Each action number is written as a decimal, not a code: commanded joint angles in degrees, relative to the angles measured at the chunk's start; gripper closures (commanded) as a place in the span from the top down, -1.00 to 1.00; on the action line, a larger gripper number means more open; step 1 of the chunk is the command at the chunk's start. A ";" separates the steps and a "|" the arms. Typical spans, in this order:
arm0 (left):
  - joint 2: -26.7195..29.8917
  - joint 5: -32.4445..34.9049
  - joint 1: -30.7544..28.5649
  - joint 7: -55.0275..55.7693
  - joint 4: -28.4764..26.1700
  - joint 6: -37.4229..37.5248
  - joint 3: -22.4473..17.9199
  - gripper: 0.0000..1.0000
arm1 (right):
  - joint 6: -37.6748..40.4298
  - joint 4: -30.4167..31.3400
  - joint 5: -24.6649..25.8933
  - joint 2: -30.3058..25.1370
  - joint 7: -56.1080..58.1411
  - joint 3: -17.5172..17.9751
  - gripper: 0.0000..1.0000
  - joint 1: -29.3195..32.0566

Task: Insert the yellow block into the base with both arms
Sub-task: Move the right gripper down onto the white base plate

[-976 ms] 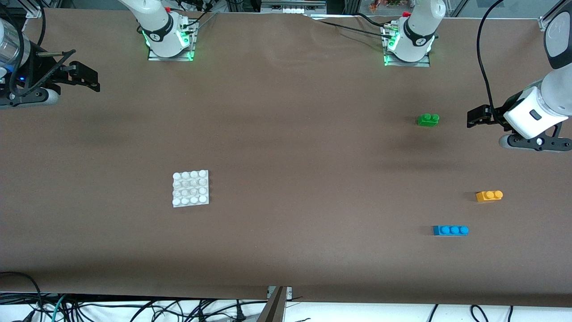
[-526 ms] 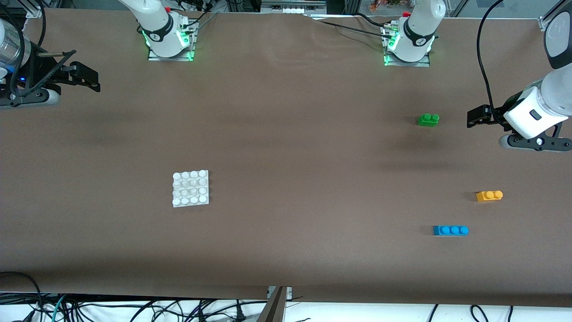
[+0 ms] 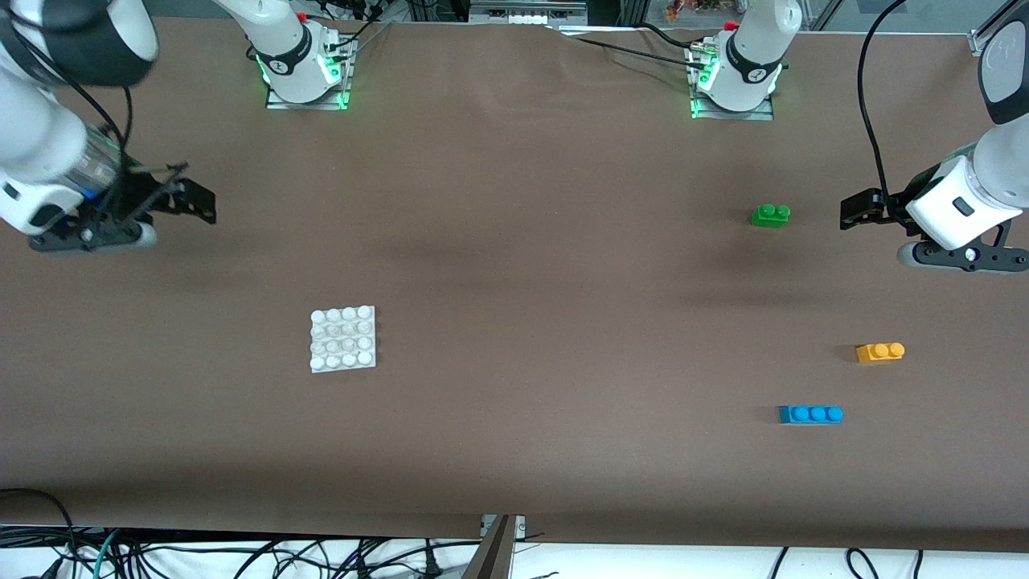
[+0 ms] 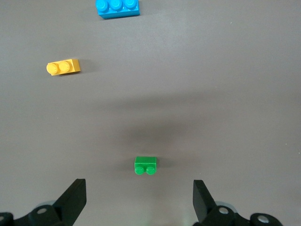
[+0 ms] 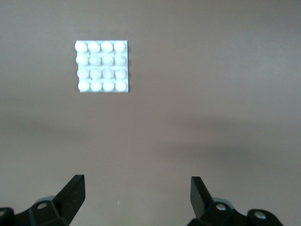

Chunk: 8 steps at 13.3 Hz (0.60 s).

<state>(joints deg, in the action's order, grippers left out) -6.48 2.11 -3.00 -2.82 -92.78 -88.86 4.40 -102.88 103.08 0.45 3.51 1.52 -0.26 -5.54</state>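
Observation:
The yellow block (image 3: 880, 352) lies on the table at the left arm's end, also in the left wrist view (image 4: 63, 67). The white studded base (image 3: 343, 338) lies toward the right arm's end, also in the right wrist view (image 5: 102, 66). My left gripper (image 3: 854, 211) is open and empty, up over bare table beside the green brick (image 3: 770, 215); its fingers (image 4: 202, 197) stand wide apart. My right gripper (image 3: 197, 203) is open and empty, up over bare table at the right arm's end, short of the base.
A green two-stud brick (image 4: 146, 165) lies between the left arm's base and the yellow block. A blue three-stud brick (image 3: 810, 414) lies nearer the front camera than the yellow block, also in the left wrist view (image 4: 117, 8).
My right arm has swung in over the table toward the base, its gripper moving nearer the front camera. My left arm has not moved.

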 commanded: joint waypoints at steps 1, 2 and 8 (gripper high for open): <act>-0.38 -0.97 -0.25 -0.61 1.37 1.23 -0.09 1.00 | -9.85 3.17 0.26 5.08 -1.59 2.89 0.98 0.71; -0.38 -0.97 -0.25 -0.61 1.37 1.23 -0.09 1.00 | -14.59 5.27 0.34 7.27 -6.91 3.77 0.98 0.71; -0.38 -0.97 -0.25 -0.61 1.37 1.23 -0.09 1.00 | -35.01 6.09 0.70 22.13 -12.15 6.50 0.98 0.80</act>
<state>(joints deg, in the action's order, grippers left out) -6.48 2.11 -3.01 -2.82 -92.70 -88.80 4.39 -134.83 110.27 0.45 22.55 -9.65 5.75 -5.49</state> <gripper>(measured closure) 0.000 0.004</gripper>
